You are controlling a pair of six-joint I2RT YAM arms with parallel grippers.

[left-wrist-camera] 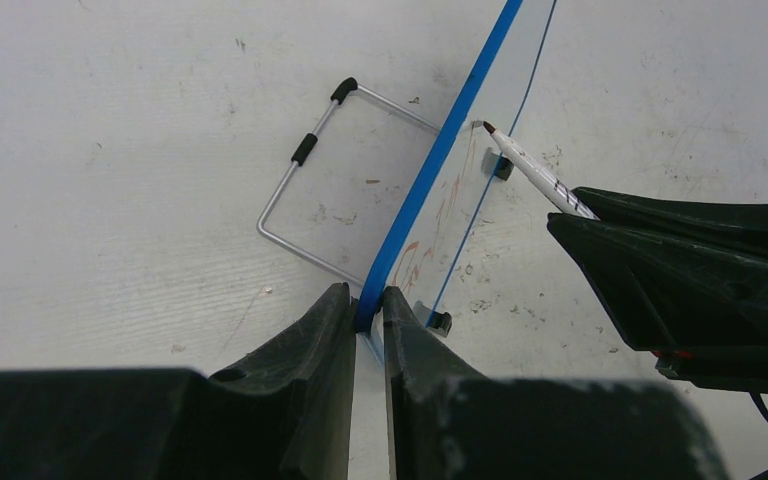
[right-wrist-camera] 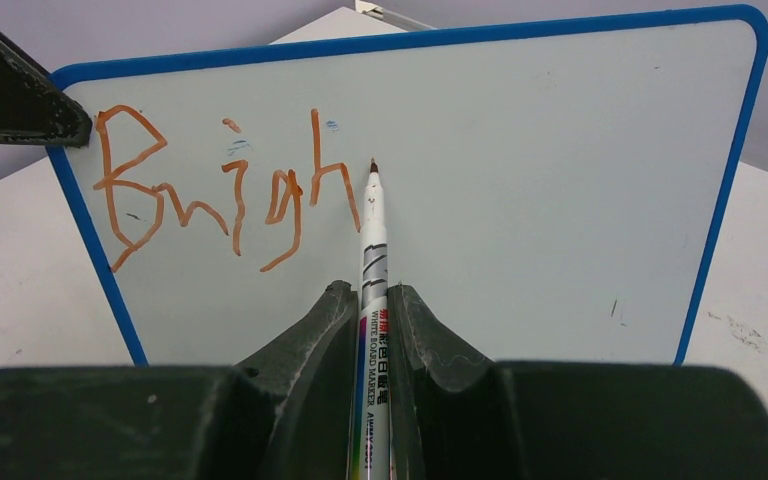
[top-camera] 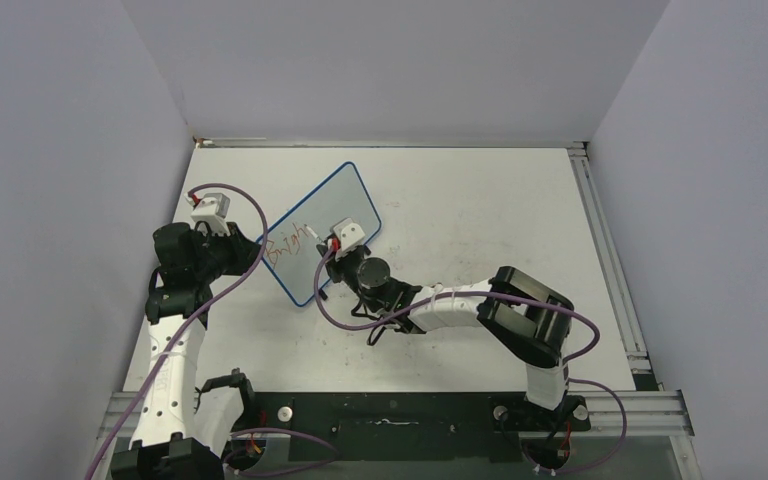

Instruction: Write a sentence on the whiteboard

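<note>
The whiteboard (top-camera: pixel 325 225), white with a thin blue frame, stands tilted up from the table at centre left. My left gripper (left-wrist-camera: pixel 368 298) is shut on its blue edge (left-wrist-camera: pixel 430 165) and props it up. Red lettering reading "Brigh" (right-wrist-camera: pixel 225 190) makes up the sentence on the board's face. A white board marker (right-wrist-camera: pixel 372 260) is clamped in my shut right gripper (right-wrist-camera: pixel 371 292). Its red tip (right-wrist-camera: pixel 373 165) stands just right of the "h", at or very near the board surface. The top view shows the lettering (top-camera: pixel 290 243) beside the right gripper (top-camera: pixel 335 240).
A bent metal wire stand (left-wrist-camera: pixel 310 195) with black sleeves lies on the table behind the board. Small black feet (left-wrist-camera: pixel 441 322) stick out from the board's lower edge. Grey walls close in the left, right and far sides. Faint dark smudges mark the tabletop (top-camera: pixel 480 220).
</note>
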